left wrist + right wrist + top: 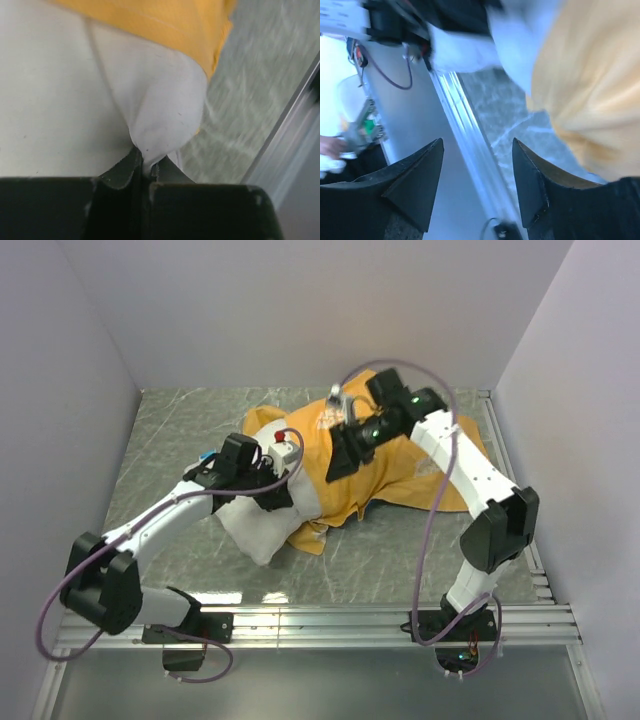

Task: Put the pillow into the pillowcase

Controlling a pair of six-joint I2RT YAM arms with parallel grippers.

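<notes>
Pillow on marbled grey table, white walls

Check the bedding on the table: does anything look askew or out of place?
Yes. The pillow is only partly inside: its white end pokes out of the rumpled pillowcase at the near-left, where the left gripper pinches a fold of it.

Soft, even light fills the top view; pale glare lies at the near edge of the table. The right wrist view is motion-blurred, smearing the pillowcase, and washed out at upper left.
</notes>
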